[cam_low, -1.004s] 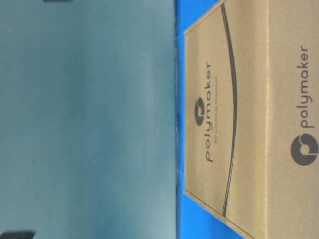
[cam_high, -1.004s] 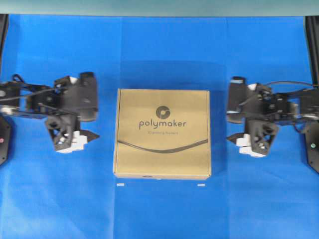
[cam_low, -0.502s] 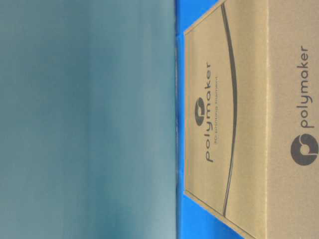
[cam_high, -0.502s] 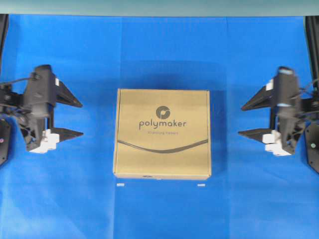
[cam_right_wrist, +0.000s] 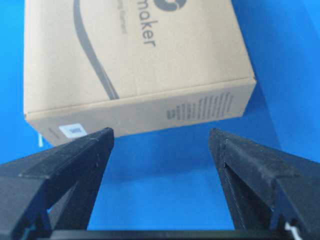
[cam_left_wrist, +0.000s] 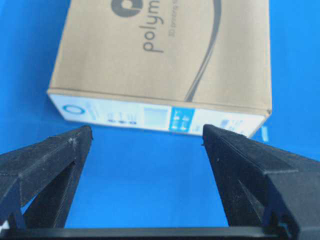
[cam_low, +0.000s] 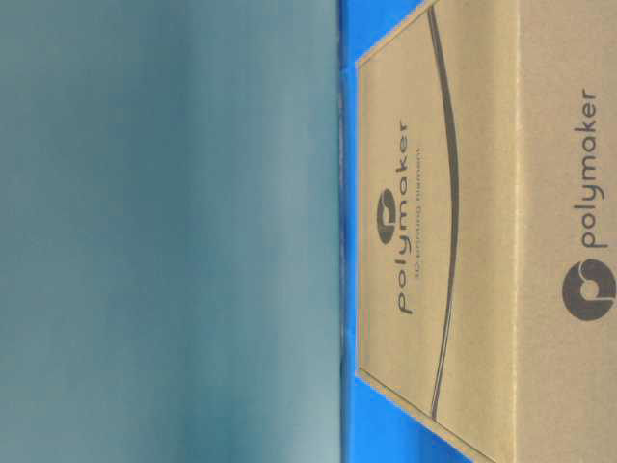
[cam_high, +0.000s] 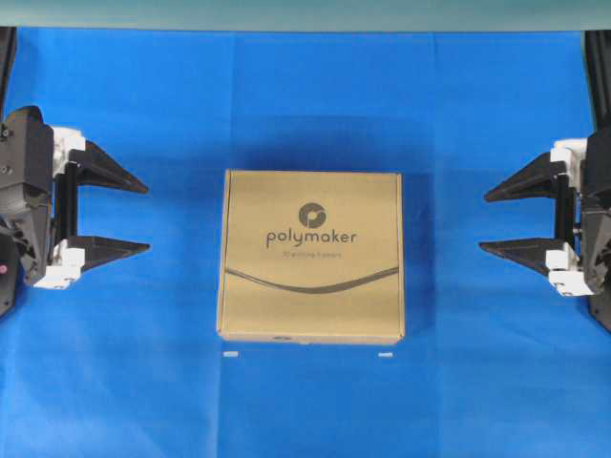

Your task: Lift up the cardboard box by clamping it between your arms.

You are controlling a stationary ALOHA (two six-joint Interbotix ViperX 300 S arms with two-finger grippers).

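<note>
Overhead view first: a blue cloth (cam_high: 315,86) covers the whole work surface, and the cardboard box (cam_high: 311,256) lies flat near its middle, square to the edges, with the dark "polymaker" logo, a round emblem and a curved dark line across its top. On either side stand the two black arms. The left arm (cam_high: 24,205) sits at the left edge and the right arm (cam_high: 597,224) at the right edge, both well apart from the box with bare blue cloth between. The left gripper (cam_high: 143,218) points toward the box with its two pointed fingers spread wide, holding nothing; the right gripper (cam_high: 485,221) mirrors it from the other side, likewise spread wide with nothing between its fingers. From the left wrist view the box (cam_left_wrist: 165,65) lies ahead of the fingers (cam_left_wrist: 50,155), showing a side face with a white and blue printed label (cam_left_wrist: 150,117) along it. From the right wrist view the box (cam_right_wrist: 130,65) lies ahead again, its side carrying small dark print and a little white sticker (cam_right_wrist: 74,130). The table-level view, turned on its side, shows the box (cam_low: 463,241) close up against a grey-green backdrop (cam_low: 164,231). Smallest of all, two tiny white marks (cam_high: 229,354) lie on the cloth just beside the box's near edge.
</note>
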